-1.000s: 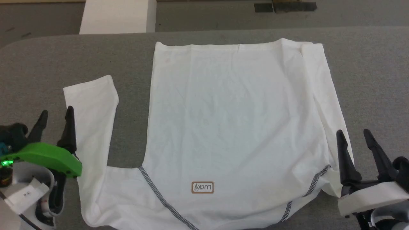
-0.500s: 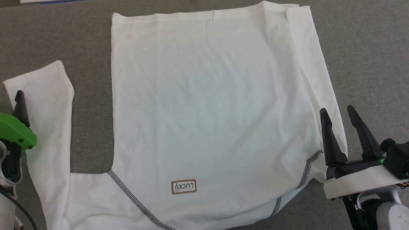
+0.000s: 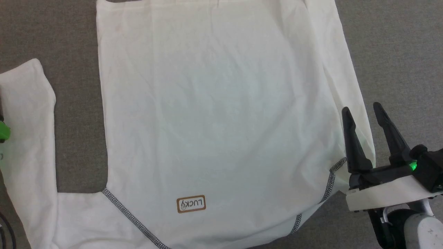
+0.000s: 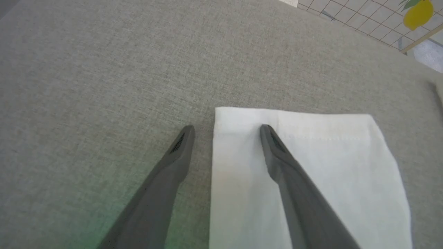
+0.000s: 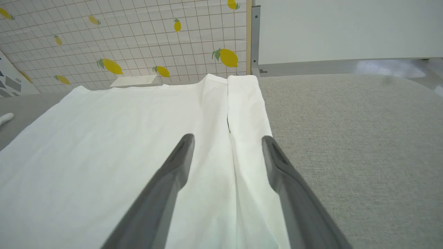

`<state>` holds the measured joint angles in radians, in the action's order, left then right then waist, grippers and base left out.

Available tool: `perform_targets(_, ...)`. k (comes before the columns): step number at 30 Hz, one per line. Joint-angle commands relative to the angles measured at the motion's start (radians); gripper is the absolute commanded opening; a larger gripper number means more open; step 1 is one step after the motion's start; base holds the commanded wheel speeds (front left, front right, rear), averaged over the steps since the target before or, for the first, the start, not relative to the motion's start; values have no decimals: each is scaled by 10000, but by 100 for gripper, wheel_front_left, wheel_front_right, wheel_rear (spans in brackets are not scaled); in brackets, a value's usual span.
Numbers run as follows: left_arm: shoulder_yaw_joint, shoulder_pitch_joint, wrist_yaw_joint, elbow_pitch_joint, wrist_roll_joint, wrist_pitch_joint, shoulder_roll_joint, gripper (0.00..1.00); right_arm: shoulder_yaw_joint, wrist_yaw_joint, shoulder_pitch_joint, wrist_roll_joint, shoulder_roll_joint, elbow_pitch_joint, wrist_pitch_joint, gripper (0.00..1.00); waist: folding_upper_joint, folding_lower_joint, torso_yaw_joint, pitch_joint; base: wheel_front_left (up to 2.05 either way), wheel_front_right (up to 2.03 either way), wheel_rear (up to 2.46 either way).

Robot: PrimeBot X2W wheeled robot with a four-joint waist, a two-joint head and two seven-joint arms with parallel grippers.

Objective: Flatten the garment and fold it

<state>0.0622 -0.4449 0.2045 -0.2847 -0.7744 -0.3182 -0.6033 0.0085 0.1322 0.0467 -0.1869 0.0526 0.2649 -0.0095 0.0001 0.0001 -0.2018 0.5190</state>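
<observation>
lying on grey table (image 3: 398, 52), garment (image 3: 214, 103) under parted left gripper (image 4: 226, 127), right gripper (image 5: 227, 136); lemon-tiled wall (image 5: 138, 34) beyond.

Legible text, head view: I find one item. A small label patch (image 3: 191, 204) with a brown border carries the word "LUCKY" in brown capitals on a pale ground. It sits on the white garment (image 3: 214, 114), low in my frame, just right of a line of dark zigzag stitching (image 3: 131, 221). From my camera the word reads upside down. A tiny mark beside the Y is too small to make out.
</observation>
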Motion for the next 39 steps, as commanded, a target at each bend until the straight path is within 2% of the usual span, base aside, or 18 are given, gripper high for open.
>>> perform_targets(1, -120, 44, 76, -295, -51, -283, 54, 100, 91, -15, 231, 136, -23, 74, -95, 100, -1, -1, 3, 24, 0, 0, 0)
perform_targets(3, -177, 13, 10, -334, -165, -450, 104, 0, 153, -15, 269, 242, -23, 89, -167, 100, -1, -1, 4, 13, 0, 0, 0)
perform_targets(6, -320, -6, -149, -359, -124, -384, 131, 0, 185, -15, 290, 415, -24, 38, -221, 100, -1, -1, 43, -144, 0, 0, 0)
perform_targets(12, -404, 184, -307, -49, 266, 580, 177, 0, 60, -15, 127, 589, -24, -136, -117, 100, -1, -1, 246, -884, 0, 0, 0)
perform_targets(19, 42, 838, -53, 1028, 558, 1573, 35, 0, -298, -15, -421, 542, -24, -278, 168, 100, -1, -1, 735, -2107, 0, 0, 0)
perform_targets(25, 469, 1917, 642, 3403, 855, 1377, -343, 0, -598, -15, -895, 527, -24, -152, 407, 100, -1, -1, 1148, -2903, 0, 0, 0)
perform_targets(26, 571, 2305, 880, 4304, 971, 1204, -455, 0, -656, -15, -1016, 506, -24, -103, 462, 100, -1, -1, 1271, -3087, 0, 0, 0)
perform_targets(29, 570, 2779, 1071, 5683, 1009, 892, -512, 0, -736, -15, -1175, 458, -24, -40, 536, 100, -1, -1, 1455, -3308, 0, 0, 0)
perform_targets(35, -209, 2943, 1020, 7927, 993, 249, -486, 0, -730, -15, -1314, 386, -24, 59, 639, 100, -1, -1, 1616, -3551, 0, 0, 0)
perform_targets(39, -1386, 2587, 817, 9077, 1010, -107, -182, 0, -716, -15, -1364, 364, -24, 125, 675, 100, -1, -1, 1596, -3628, 0, 0, 0)
